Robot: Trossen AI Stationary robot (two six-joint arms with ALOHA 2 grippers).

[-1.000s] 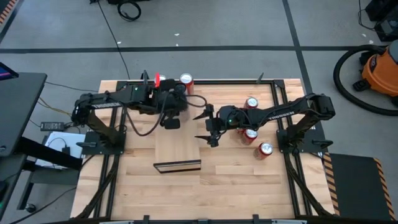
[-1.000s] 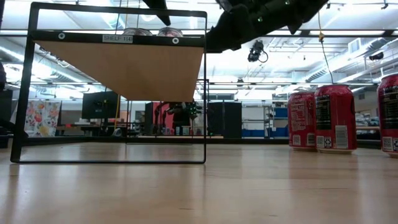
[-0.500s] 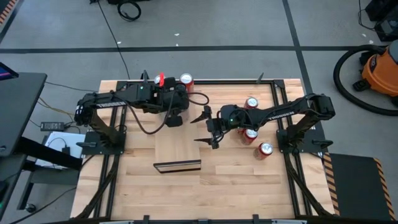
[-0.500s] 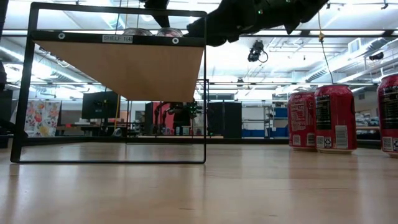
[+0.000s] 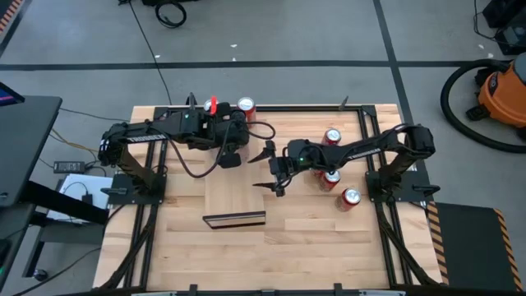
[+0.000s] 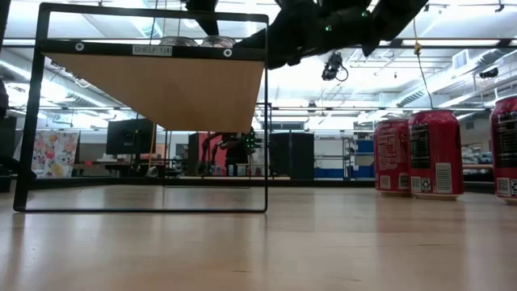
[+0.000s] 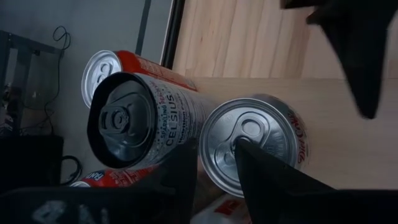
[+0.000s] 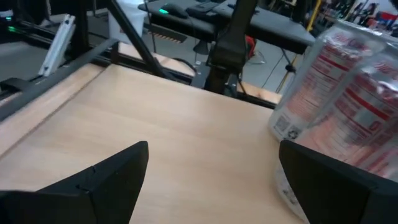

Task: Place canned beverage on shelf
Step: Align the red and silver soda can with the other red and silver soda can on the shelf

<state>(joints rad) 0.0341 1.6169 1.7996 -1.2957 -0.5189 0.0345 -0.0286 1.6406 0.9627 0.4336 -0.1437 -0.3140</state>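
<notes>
The shelf (image 5: 234, 193) is a pale wood slab raised in a black frame (image 6: 161, 81), with its dark end face toward the near edge. Cans stand on their bases at its far end (image 6: 198, 40). The left wrist view shows a silver-topped can (image 7: 249, 140), a black-topped Celsius can (image 7: 130, 118) and a red can (image 7: 106, 68) close together. My left gripper (image 5: 231, 156) hangs above them with a narrow gap between its fingers (image 7: 216, 162). My right gripper (image 5: 269, 168) is wide open and empty beside the shelf's right edge (image 8: 211, 180).
Four red cans stand on the table's right part (image 5: 332, 136) (image 5: 331, 176) (image 5: 351, 197); three of them also show in the low view (image 6: 436, 153). A red can (image 5: 246, 105) is at the far rail. Bare tabletop (image 5: 312, 247) lies near the front edge.
My left gripper has stayed almost still above the cans. My right gripper has shifted slightly toward the table's left, staying wide open. The cans and the shelf have kept still.
</notes>
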